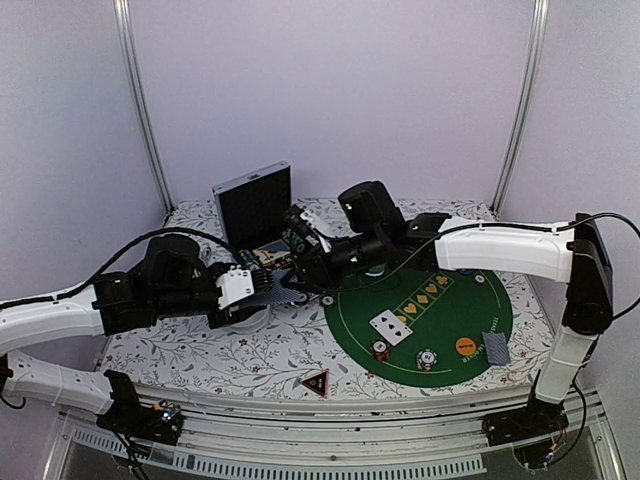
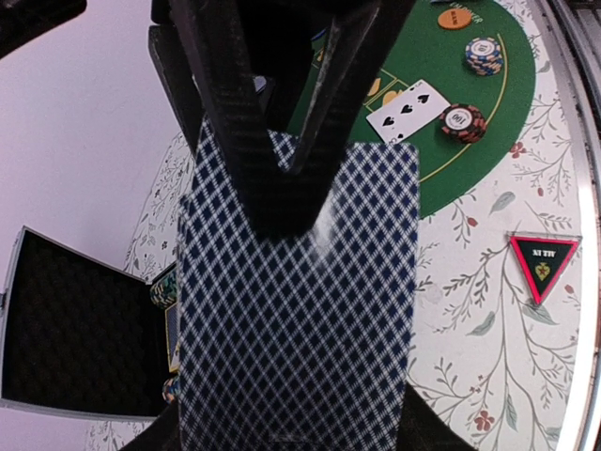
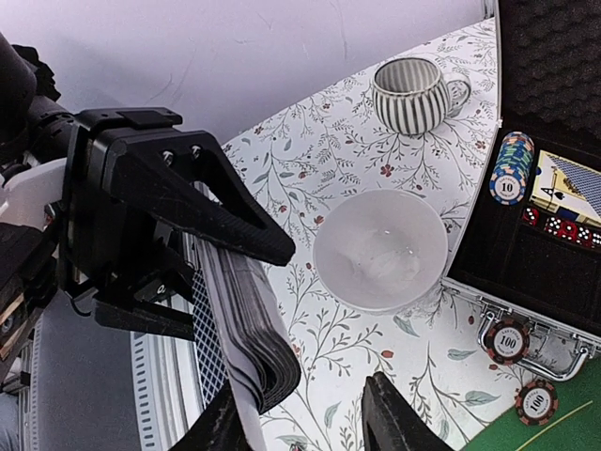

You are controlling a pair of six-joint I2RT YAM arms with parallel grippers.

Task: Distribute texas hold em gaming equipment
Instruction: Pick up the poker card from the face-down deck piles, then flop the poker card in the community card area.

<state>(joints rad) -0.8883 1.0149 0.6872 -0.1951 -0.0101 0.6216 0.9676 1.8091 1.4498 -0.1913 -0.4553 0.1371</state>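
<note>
1. The left gripper (image 2: 291, 440) is clamped on the card deck (image 2: 300, 319), just left of the green mat (image 1: 440, 310). The right gripper (image 3: 305, 418) meets its top card; I cannot tell its grip.
2. Only the right wrist view shows 1 striped mug (image 3: 410, 94).
3. Left wrist view: 2 chips (image 2: 463, 120), 1 orange disc (image 2: 454, 17), 1 triangle (image 2: 545, 266).
4. Top view alone: 1 face-down card (image 1: 495, 347).

Pretty soft, even light here, hardly any shadows. Wrist views bulge at the edges, and the playing cards (image 2: 296, 329) catch slight glare.
</note>
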